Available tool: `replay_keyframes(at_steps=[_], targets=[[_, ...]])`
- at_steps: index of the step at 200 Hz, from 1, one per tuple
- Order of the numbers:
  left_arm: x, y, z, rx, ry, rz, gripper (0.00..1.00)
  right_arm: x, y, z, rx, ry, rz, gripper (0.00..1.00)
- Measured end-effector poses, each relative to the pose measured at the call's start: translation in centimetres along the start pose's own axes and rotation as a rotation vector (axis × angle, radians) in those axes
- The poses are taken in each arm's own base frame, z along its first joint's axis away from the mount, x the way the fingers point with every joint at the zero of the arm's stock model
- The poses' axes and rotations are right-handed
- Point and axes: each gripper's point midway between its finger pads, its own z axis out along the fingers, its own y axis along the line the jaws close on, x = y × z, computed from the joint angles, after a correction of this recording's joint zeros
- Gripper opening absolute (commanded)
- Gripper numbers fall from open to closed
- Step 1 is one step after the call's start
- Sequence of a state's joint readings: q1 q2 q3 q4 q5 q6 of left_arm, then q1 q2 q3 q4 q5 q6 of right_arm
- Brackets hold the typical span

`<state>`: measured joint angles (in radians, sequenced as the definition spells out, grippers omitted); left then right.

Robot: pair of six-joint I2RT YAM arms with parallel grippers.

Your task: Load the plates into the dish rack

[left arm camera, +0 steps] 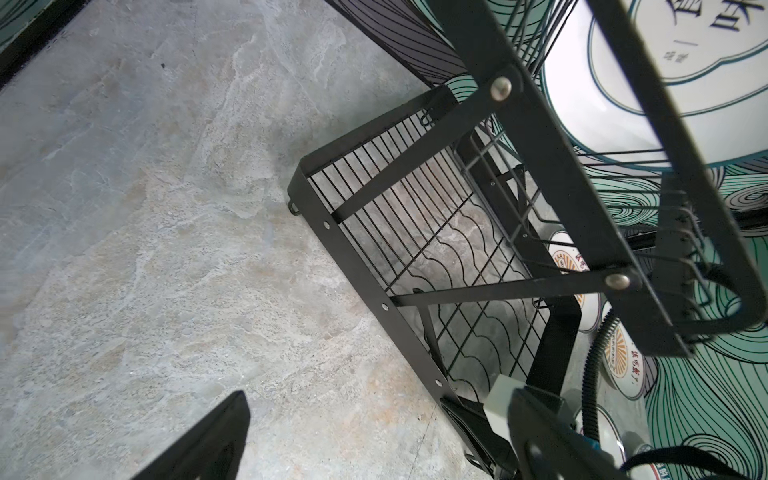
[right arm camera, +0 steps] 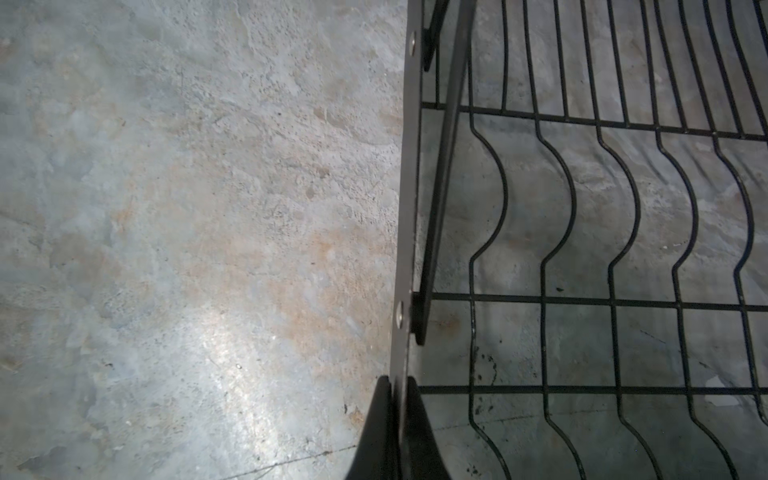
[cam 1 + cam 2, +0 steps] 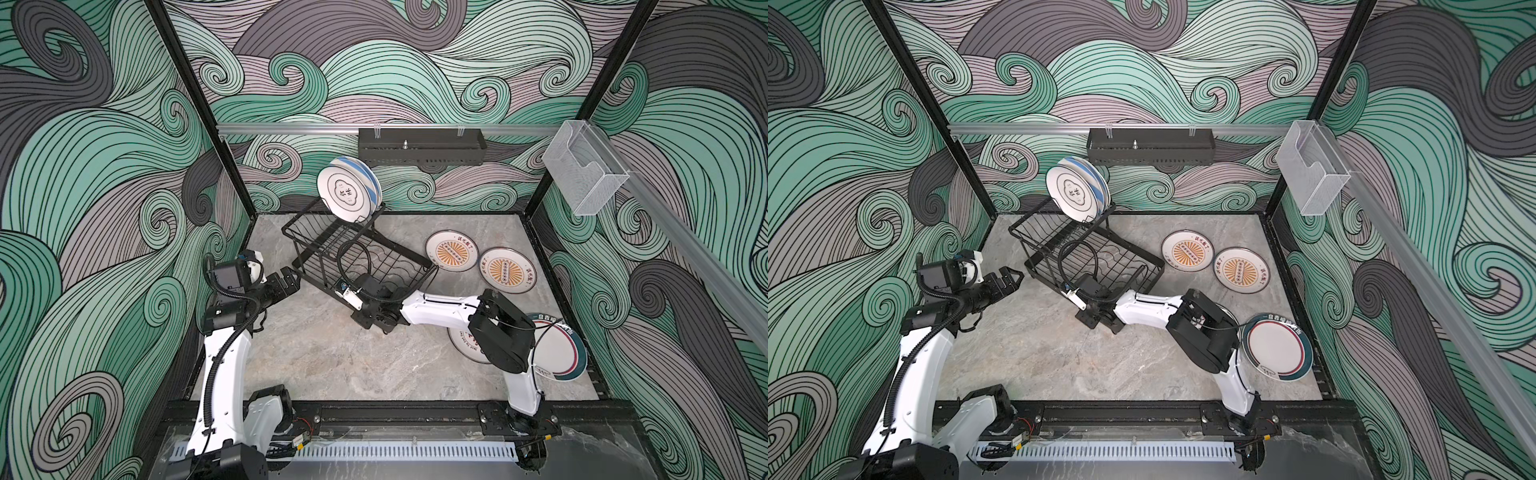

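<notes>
Pinching the flat side strip of the black wire two-level dish rack (image 2: 409, 187), the right gripper (image 2: 397, 390) has its jaws clamped on that metal at the rack's near base corner and carries no plate. The left gripper (image 3: 1008, 277) hangs empty with parted fingers, just beside the rack's neighbouring corner.

Two round plates stand upright in the rack's raised tier: a white one with black characters (image 3: 344, 196) and a blue-striped one (image 3: 368, 172) behind it. Off the rack's right end in both top views, one orange-sunburst plate (image 3: 451, 251) and its twin (image 3: 508, 271) lie flat side by side on the grey stone-look tabletop (image 3: 332, 361). A teal-rimmed plate (image 3: 1277, 347) lies farther off.

This looks like squaring or steadying the rack, not moving a plate. Next, that grip must release, and then a flat plate's rim needs lifting. The rack's wavy base slots are free.
</notes>
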<state>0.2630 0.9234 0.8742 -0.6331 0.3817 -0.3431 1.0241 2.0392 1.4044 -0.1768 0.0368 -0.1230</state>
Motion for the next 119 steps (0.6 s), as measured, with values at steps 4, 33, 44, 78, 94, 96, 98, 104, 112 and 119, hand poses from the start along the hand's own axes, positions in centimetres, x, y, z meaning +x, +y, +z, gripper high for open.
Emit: replay_keyframes(at_steps=[4, 33, 44, 78, 94, 96, 98, 104, 112, 119], targets=[[0.0, 0.1, 0.0, -0.003, -0.001, -0.001, 0.99, -0.2, 0.1, 0.1, -0.004, -0.002, -0.001, 0.00], [-0.2, 0.6, -0.1, -0.024, -0.008, -0.008, 0.98, -1.5, 1.0, 0.9, -0.031, -0.021, -0.011, 0.00], [-0.2, 0.7, -0.1, -0.029, -0.010, -0.010, 0.99, -1.9, 1.3, 1.1, -0.042, -0.028, -0.014, 0.00], [-0.3, 0.9, -0.1, -0.038, -0.014, -0.010, 0.99, -2.6, 2.0, 1.6, -0.068, -0.042, -0.033, 0.13], [-0.3, 1.0, -0.1, -0.042, -0.014, -0.010, 0.99, -3.0, 2.3, 1.6, -0.075, -0.056, -0.066, 0.27], [-0.3, 1.0, -0.1, -0.042, -0.013, -0.010, 0.99, -3.1, 2.4, 1.5, -0.077, -0.060, -0.067, 0.29], [-0.3, 1.0, -0.1, -0.043, -0.013, -0.010, 0.99, -3.1, 2.5, 1.5, -0.078, -0.063, -0.073, 0.31], [-0.2, 1.0, -0.2, -0.044, -0.013, -0.010, 0.99, -3.4, 2.7, 1.4, -0.080, -0.073, -0.082, 0.33], [-0.2, 1.0, -0.2, -0.045, -0.014, -0.010, 0.99, -3.6, 3.0, 1.4, -0.082, -0.078, -0.090, 0.35], [-0.3, 1.0, -0.3, -0.044, -0.016, -0.010, 0.99, -3.6, 3.0, 1.3, -0.081, -0.081, -0.092, 0.40]])
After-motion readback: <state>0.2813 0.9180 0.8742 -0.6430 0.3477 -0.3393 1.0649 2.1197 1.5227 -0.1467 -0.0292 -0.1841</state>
